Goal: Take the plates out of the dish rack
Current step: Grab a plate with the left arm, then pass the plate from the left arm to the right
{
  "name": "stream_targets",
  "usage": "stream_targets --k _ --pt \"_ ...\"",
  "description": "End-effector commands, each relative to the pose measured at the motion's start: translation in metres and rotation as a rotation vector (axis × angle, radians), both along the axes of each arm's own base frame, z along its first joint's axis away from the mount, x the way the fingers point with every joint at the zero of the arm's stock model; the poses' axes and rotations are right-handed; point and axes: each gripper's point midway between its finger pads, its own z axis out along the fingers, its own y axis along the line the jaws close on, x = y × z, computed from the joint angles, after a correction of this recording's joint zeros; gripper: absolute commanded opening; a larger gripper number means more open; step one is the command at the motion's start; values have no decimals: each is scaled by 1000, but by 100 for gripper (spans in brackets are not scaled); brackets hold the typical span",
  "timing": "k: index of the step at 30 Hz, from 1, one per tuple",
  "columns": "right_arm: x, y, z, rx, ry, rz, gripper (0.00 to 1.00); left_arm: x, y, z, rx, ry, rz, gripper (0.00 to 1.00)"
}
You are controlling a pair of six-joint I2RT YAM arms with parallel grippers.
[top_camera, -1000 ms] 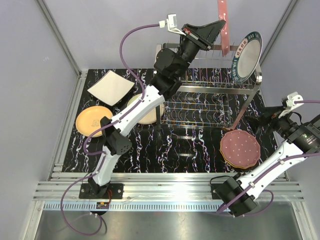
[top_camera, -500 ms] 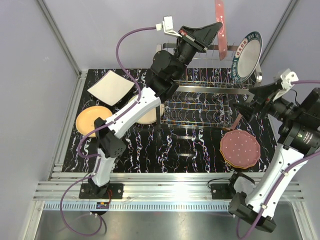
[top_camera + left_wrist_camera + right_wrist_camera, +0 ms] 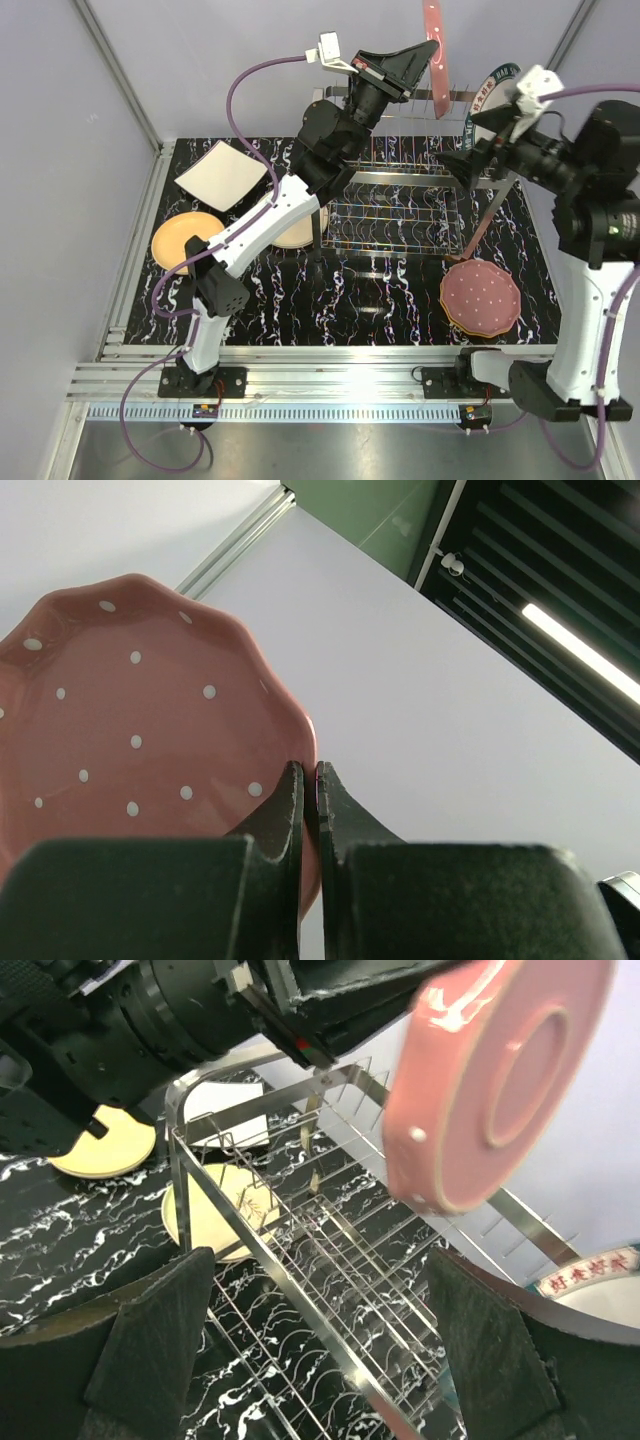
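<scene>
**Pink dotted plate held high over the rack**

At the top centre of my overhead view, the left gripper [image 3: 428, 52] holds a pink polka-dotted plate [image 3: 434, 38] on edge, above the back rail of the chrome dish rack [image 3: 400, 205]. My left wrist camera shows both fingers [image 3: 285, 800] pinched tight on the plate's scalloped rim (the dotted face is turned toward the lens).

The right gripper [image 3: 320, 1260] hovers over the right end of the rack with its fingers spread wide and nothing between them. The raised pink plate fills the upper right of its wrist view.

One plate stands in the rack: a white plate with a dark patterned rim [image 3: 495, 82], upright at the far right end and partly hidden by the right arm.

Four plates lie on the black marbled table [image 3: 370, 290]. A white square plate [image 3: 222, 175] sits at upper left, with a yellow-orange plate [image 3: 185, 240] below it. A cream plate [image 3: 295, 228] lies just beside the rack's left end, partly under the left arm. A darker pink dotted plate [image 3: 480, 298] rests at lower right, near the rack's front corner.
</scene>
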Motion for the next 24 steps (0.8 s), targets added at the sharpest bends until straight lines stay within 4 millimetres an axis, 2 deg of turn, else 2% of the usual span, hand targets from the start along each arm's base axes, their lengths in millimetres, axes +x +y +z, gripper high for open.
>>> stream_targets --k 1,2,3,4,7,9,10,12,13,17,23,24 --pt "40 -11 -25 -123 35 -214 94 -65 85 103 -301 -190 4 0" --pt "43 8 -25 -137 8 -184 95 -65 84 103 -301 -187 6 0" --pt "51 -1 -24 -151 -8 -279 95 -64 83 102 -298 -183 5 0" --pt "55 11 -23 -158 -33 -278 95 -64 84 102 -299 -181 7 0" --pt "72 -7 -19 -185 -86 -446 95 -64 84 102 -293 -182 9 0" --pt "76 -6 -18 -188 -100 -469 95 -64 84 101 -293 -180 7 0" --pt "79 -10 -11 -174 -131 -508 95 -63 83 100 -292 -178 7 0" --pt "87 -12 -16 -196 -146 -553 94 -63 83 99 -294 -176 4 0" --pt "91 -12 -10 -181 -175 -566 94 -63 83 99 -295 -175 2 0" --pt "99 0 -14 -158 -199 -529 91 -61 80 96 -296 -165 -5 0" --pt "118 9 -20 -161 -248 -534 73 -59 78 93 -299 -151 -15 0" --pt "120 13 -20 -158 -252 -520 64 -58 77 90 -299 -145 -20 0"
